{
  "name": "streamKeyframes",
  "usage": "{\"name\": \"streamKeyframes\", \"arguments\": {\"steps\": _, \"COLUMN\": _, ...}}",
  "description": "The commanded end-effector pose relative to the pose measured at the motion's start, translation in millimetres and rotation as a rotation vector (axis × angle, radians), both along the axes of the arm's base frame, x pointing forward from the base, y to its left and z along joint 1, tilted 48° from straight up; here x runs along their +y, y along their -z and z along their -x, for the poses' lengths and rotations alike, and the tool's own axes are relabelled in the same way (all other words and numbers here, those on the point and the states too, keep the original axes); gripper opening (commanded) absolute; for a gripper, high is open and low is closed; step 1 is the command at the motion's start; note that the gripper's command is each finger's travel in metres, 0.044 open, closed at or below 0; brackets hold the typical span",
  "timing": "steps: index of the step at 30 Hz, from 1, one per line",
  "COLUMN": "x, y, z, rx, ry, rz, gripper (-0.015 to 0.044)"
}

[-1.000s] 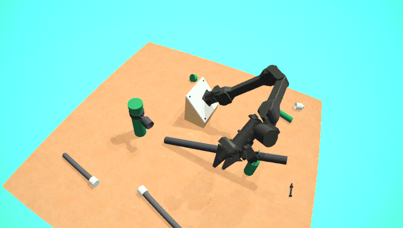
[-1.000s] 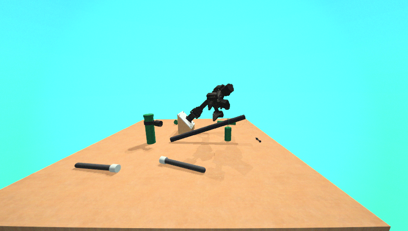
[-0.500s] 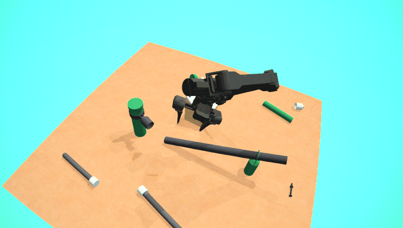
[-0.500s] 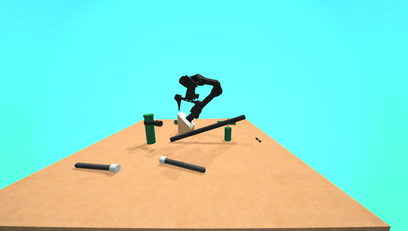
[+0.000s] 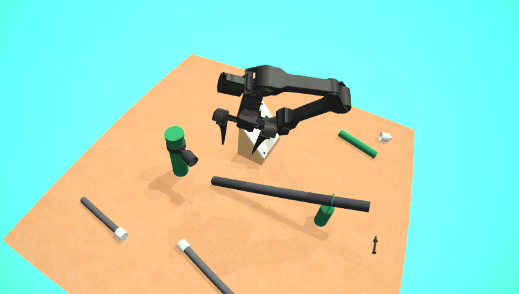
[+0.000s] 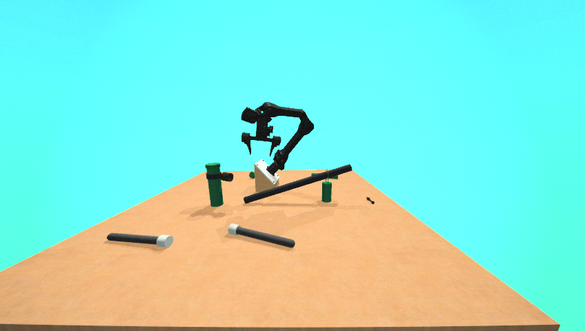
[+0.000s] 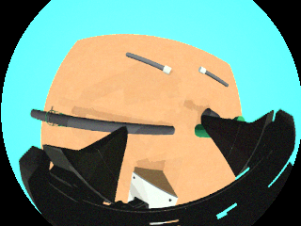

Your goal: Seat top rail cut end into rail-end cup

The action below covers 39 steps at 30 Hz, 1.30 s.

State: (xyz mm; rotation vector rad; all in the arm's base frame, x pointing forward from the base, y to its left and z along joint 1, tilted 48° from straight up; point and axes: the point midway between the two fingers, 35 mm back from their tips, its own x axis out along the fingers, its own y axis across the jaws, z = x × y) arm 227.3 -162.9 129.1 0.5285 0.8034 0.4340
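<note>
The dark rail [image 5: 273, 190] [image 6: 287, 187] [image 7: 99, 124] passes through the wire loop on the short green post [image 5: 322, 217] [image 6: 326, 192]. It slopes down toward the big green post [image 5: 179, 165] [image 6: 215, 194] [image 7: 202, 131]. Its lower end is at or close to the table, apart from and below the black rail-end cup [image 5: 190, 157] [image 6: 226, 176] [image 7: 211, 113]. The cup hangs on the brace band [image 5: 176, 149] [image 6: 213, 176], high on the big post below its cap. My gripper [image 5: 238, 148] [image 6: 260, 154] [image 7: 166, 124] is open and empty, fingers downward, above table height near the arm's base, not touching the rail.
The arm's wedge base [image 5: 249, 147] [image 6: 262, 178] [image 7: 150, 176] stands behind the rail. Two dark rods with white ends [image 5: 121, 233] [image 5: 183, 245] lie in front. A green tube [image 5: 357, 143], a white fitting [image 5: 384, 136] and a small bolt [image 5: 374, 244] lie at the right.
</note>
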Motion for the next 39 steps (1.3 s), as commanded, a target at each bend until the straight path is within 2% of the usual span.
{"name": "streamKeyframes", "arguments": {"steps": 1, "x": -21.6, "y": 30.7, "z": -6.4, "rx": -0.108, "ry": -0.142, "rz": 0.189, "gripper": 0.0440}}
{"name": "streamKeyframes", "arguments": {"steps": 6, "x": -62.9, "y": 90.0, "z": -19.1, "rx": -0.340, "ry": -0.470, "rz": 0.607, "gripper": 0.0440}}
{"name": "streamKeyframes", "arguments": {"steps": 8, "x": -73.1, "y": 106.2, "z": -21.9, "rx": -0.397, "ry": -0.563, "rz": 0.715, "gripper": 0.0440}}
{"name": "streamKeyframes", "arguments": {"steps": 39, "x": -44.7, "y": 142.7, "z": -37.9, "rx": -0.404, "ry": -0.575, "rz": 0.729, "gripper": 0.0440}}
